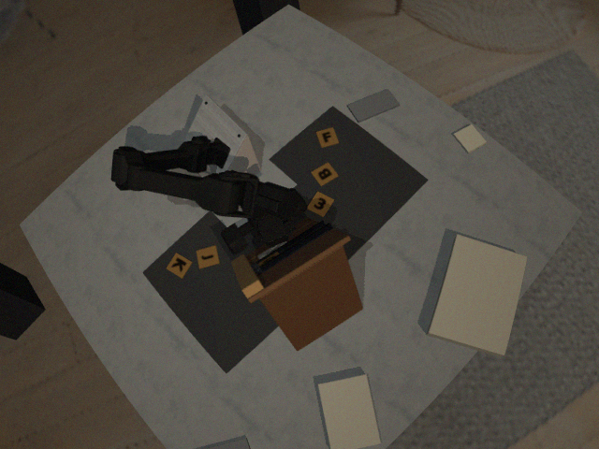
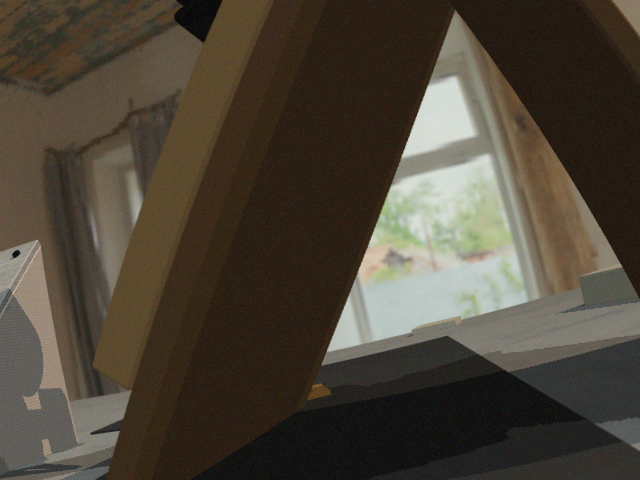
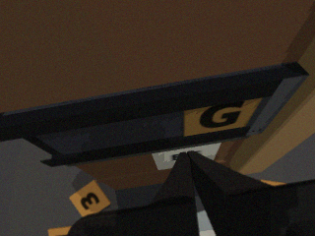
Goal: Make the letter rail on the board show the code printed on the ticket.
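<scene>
The brown board (image 1: 312, 309) (image 2: 258, 258) (image 3: 148, 44) leans upright. Its dark rail (image 3: 148, 102) holds the G tile (image 3: 221, 118) against the end piece at the right in the wrist view; the rest of the rail looks bare. My gripper (image 3: 187, 157) is shut and empty, its tips in front of the ticket (image 3: 163, 160), whose print is mostly hidden and unreadable. Loose orange tiles lie face up: F (image 1: 327, 137), B (image 1: 324, 174) and 3 (image 1: 320, 204) (image 3: 90, 200) on one side, J (image 1: 208, 256) and K (image 1: 179, 265) on the other.
A dark mat lies under the tiles. A white slanted box (image 1: 220, 121) (image 2: 51, 330) stands behind the arm. Two cream boxes (image 1: 478, 295) (image 1: 349, 411), a grey slab (image 1: 373, 105) and a small cream block (image 1: 469, 137) rest on the counter (image 1: 290, 52).
</scene>
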`<state>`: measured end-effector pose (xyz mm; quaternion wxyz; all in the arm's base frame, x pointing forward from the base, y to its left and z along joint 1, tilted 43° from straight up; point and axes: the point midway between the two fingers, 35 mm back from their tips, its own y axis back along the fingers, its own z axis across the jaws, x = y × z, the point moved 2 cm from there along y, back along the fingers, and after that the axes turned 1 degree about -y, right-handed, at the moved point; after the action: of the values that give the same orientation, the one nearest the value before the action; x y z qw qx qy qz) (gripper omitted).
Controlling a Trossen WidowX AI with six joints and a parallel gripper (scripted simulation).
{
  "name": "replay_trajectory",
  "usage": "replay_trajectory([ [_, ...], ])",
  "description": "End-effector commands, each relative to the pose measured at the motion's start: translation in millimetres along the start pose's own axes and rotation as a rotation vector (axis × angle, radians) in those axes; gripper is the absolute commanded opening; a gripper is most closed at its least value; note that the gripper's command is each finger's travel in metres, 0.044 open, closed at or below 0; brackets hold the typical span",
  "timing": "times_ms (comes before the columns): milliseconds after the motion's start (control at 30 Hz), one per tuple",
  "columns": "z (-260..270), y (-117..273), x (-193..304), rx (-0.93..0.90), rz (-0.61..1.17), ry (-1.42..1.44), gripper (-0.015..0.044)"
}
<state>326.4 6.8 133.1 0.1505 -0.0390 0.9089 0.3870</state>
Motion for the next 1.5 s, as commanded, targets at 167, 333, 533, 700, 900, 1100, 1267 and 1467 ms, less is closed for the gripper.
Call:
replay_trajectory([
  [167,5,59,15,-0.029,-0.168,0.619,0.0184],
  [333,4,106,36,0.017,-0.338,1.175,0.0315],
  [533,-2,143,61,0.136,-0.509,1.696,0.044],
  [700,-4,147,65,0.16,-0.533,1.77,0.044],
  [900,-4,147,65,0.16,-0.533,1.77,0.044],
  [1100,-4,147,65,0.16,-0.533,1.77,0.044],
  [1267,-4,147,65,0.16,-0.533,1.77,0.044],
  [1467,-2,147,65,0.157,-0.531,1.765,0.0414],
])
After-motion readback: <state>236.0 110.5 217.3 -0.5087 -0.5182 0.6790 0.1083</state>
